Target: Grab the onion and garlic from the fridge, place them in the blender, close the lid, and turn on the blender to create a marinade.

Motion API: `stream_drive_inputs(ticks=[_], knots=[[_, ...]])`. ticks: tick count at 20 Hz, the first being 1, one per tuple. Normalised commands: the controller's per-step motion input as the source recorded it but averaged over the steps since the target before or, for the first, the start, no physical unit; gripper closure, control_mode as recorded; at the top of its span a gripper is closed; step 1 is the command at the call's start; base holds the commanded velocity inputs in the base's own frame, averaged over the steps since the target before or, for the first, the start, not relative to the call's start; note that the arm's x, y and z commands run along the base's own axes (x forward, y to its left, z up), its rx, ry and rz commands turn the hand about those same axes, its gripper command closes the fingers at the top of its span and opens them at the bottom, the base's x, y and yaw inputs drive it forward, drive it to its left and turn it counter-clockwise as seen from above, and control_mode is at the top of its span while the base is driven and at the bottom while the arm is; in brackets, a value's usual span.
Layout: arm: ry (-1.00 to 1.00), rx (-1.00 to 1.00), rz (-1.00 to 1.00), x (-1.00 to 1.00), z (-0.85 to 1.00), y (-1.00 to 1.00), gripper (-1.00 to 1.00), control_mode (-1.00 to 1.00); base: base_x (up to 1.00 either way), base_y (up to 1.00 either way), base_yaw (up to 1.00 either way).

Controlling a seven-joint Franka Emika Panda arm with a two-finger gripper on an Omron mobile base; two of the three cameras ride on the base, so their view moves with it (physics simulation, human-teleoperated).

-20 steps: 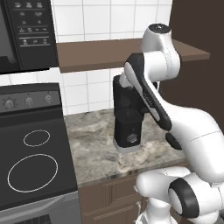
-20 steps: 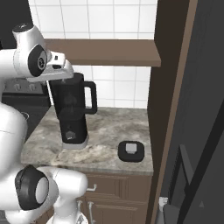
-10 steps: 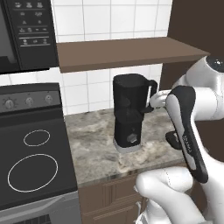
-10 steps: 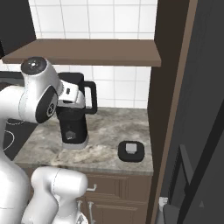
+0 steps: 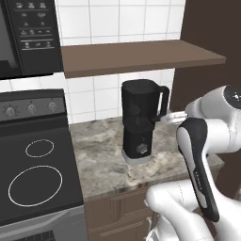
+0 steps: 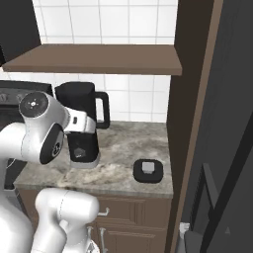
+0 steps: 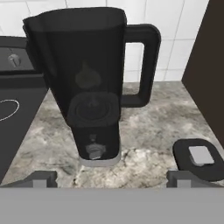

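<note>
Seen from the hand camera, the gripper (image 7: 112, 177) hangs well above a marbled stone counter (image 7: 144, 127), its two dark fingertips (image 7: 41, 178) spread wide apart with nothing between them. Well below the gripper and to its right, the lid (image 7: 199, 158) lies flat on the counter, a black rounded square with a grey centre. Further ahead, slightly left of the midline between the tips, the blender (image 7: 94, 83) stands upright on its black base, the round knob facing the hand and the loop handle pointing toward the lid's side. The jug's top is uncovered; a faint rounded shape shows through the dark wall, possibly something inside, though the tint makes that hard to judge.

From the right base camera, the lid (image 6: 148, 170) sits well apart from the blender (image 6: 81, 123), near the counter's front edge and close to a tall brown cabinet panel (image 6: 190, 113). A black stove (image 5: 33, 164) lies on the blender's (image 5: 140, 120) far side, with a wooden shelf (image 5: 136, 54) and white tiled wall (image 5: 108, 19) behind.
</note>
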Motion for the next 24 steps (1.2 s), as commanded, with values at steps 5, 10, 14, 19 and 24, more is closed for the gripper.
stream_drive_inputs(ticks=[5,10,14,19,24], knots=[[0.0,0.0,0.0,-0.13,0.0,-0.06,-1.0,1.0,-0.48,-0.36,0.0],[0.0,0.0,0.0,0.0,0.0,0.0,-1.0,1.0,-0.99,-0.65,0.0],[0.0,0.0,0.0,0.0,0.0,0.0,-1.0,1.0,-1.0,-0.44,0.0],[0.0,0.0,0.0,0.0,0.0,0.0,-1.0,1.0,-1.0,-0.15,0.02],[0.0,0.0,0.0,0.0,0.0,0.0,-1.0,1.0,-1.0,-0.39,0.02]])
